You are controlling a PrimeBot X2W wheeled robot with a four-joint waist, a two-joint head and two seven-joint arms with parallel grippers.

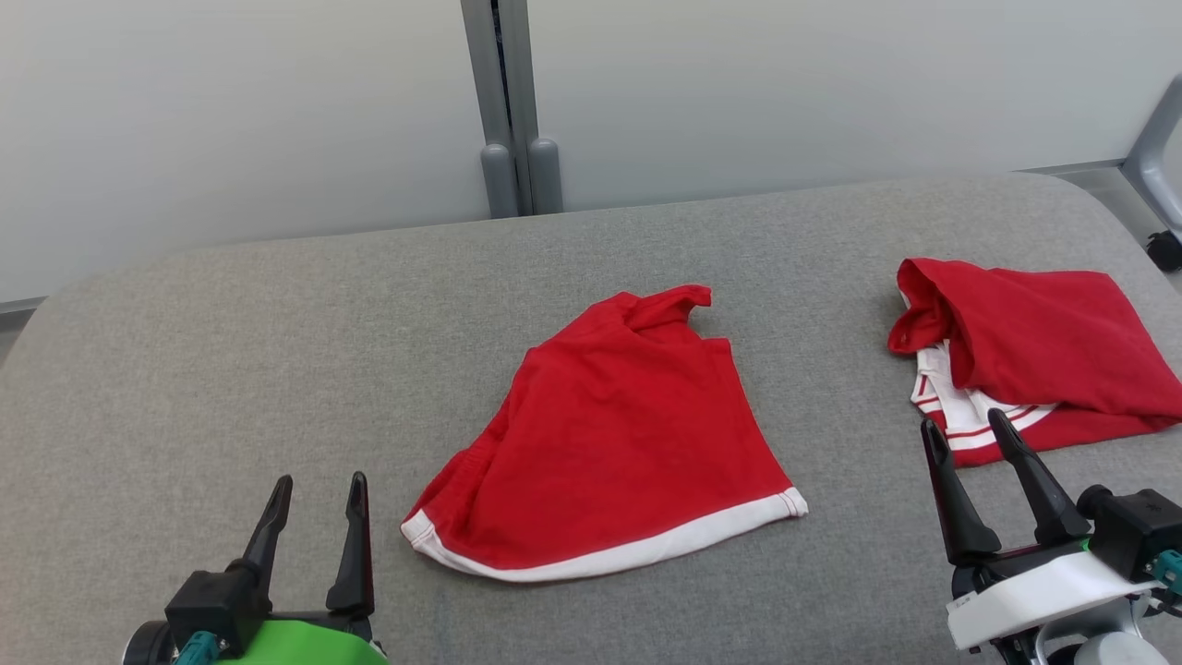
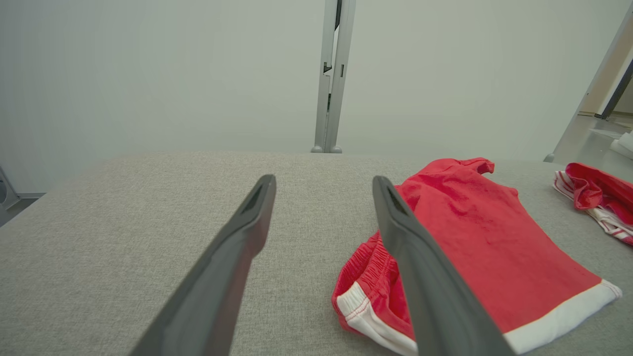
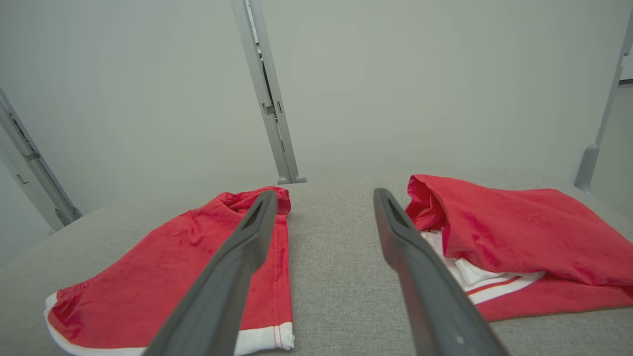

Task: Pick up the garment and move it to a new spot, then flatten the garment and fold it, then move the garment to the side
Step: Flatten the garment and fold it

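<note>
A red garment (image 1: 619, 434) with a white hem lies folded in the middle of the grey padded table (image 1: 277, 351); it also appears as the red garment (image 2: 484, 247) in the left wrist view and the red garment (image 3: 183, 262) in the right wrist view. My left gripper (image 1: 319, 494) stands open at the lower left, apart from the cloth, with nothing between its fingers. At the lower right my right gripper (image 1: 965, 429) is open too, just in front of a second red and white garment (image 1: 1025, 351).
The second red and white garment (image 3: 514, 237) is piled near the table's right edge. A grey post (image 1: 508, 111) rises behind the table against pale wall panels. Another grey frame leg (image 1: 1154, 148) stands at the far right.
</note>
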